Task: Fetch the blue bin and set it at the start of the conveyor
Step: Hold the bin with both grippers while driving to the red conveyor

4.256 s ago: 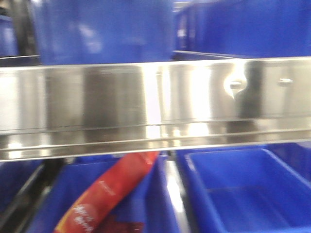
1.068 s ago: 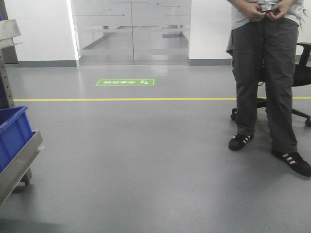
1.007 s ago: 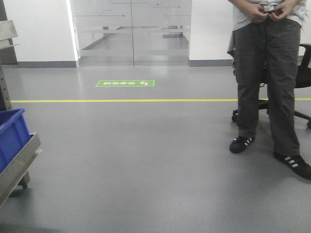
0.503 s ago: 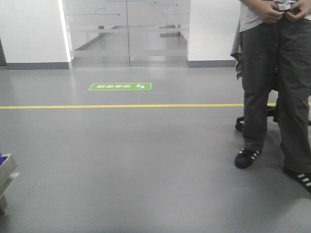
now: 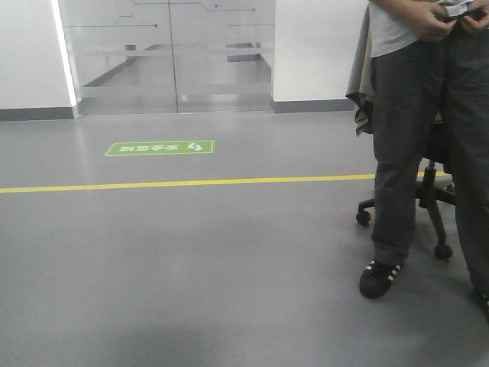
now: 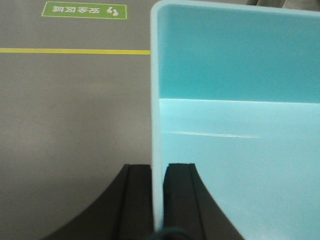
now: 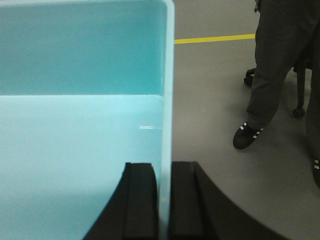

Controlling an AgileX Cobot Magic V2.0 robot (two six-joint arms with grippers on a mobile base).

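Observation:
The blue bin (image 6: pixel 240 130) is a pale cyan tub, empty inside, held up above the grey floor. In the left wrist view my left gripper (image 6: pixel 159 167) is shut on its left wall, one black finger outside and one inside. In the right wrist view the bin (image 7: pixel 80 125) fills the left side, and my right gripper (image 7: pixel 164 165) is shut on its right wall the same way. The front view shows neither the bin nor the grippers. The conveyor start is out of view.
A person (image 5: pixel 428 138) in dark trousers stands at the right, in front of a black wheeled office chair (image 5: pixel 432 206). A yellow floor line (image 5: pixel 191 183) and a green floor sign (image 5: pixel 159 147) lie ahead, before glass doors (image 5: pixel 168 53). Open grey floor spreads to the left.
The front view has swung from the steel shelf with dark blue crates to open floor; the shelf slid off the left edge. The person and chair now appear larger and closer.

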